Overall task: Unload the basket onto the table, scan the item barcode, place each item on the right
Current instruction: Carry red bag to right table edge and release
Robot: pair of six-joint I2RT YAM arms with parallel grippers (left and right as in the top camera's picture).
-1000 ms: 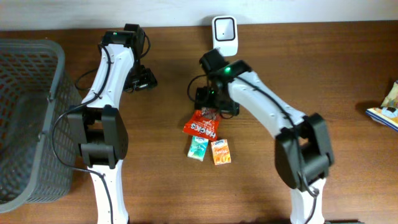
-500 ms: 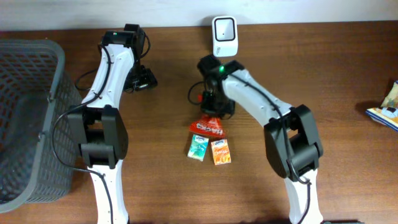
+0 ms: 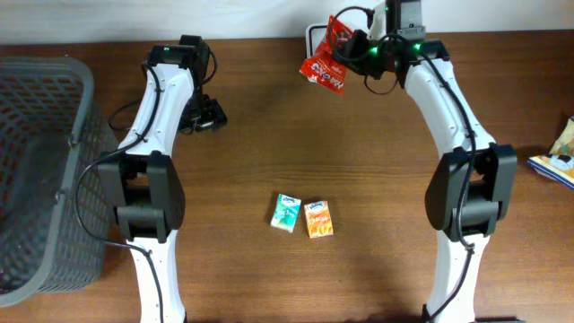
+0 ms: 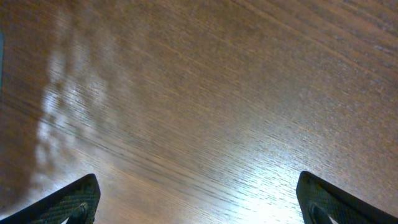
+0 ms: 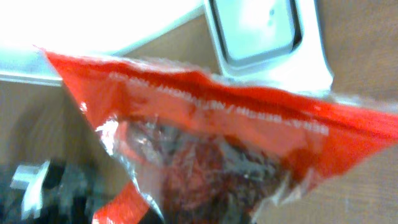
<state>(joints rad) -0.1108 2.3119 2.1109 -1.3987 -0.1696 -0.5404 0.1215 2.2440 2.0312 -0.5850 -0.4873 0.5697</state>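
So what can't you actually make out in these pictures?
- Barcode on the red packet: too small in the overhead view, and the print is blurred in the right wrist view.
- Scanner: mostly covered by the packet in the overhead view, cut off by the top edge in the right wrist view.
- Printed item at the far right: cut off by the overhead frame edge.
- Teal box and orange box: labels too small to read in the overhead view.

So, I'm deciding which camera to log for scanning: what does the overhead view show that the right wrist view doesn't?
Only the overhead shows the grey basket, and the green packet and orange packet lying on the table. Only the right wrist shows the dark contents inside the red pouch, seen through clear film. Both show that pouch held up in front of the white scanner.
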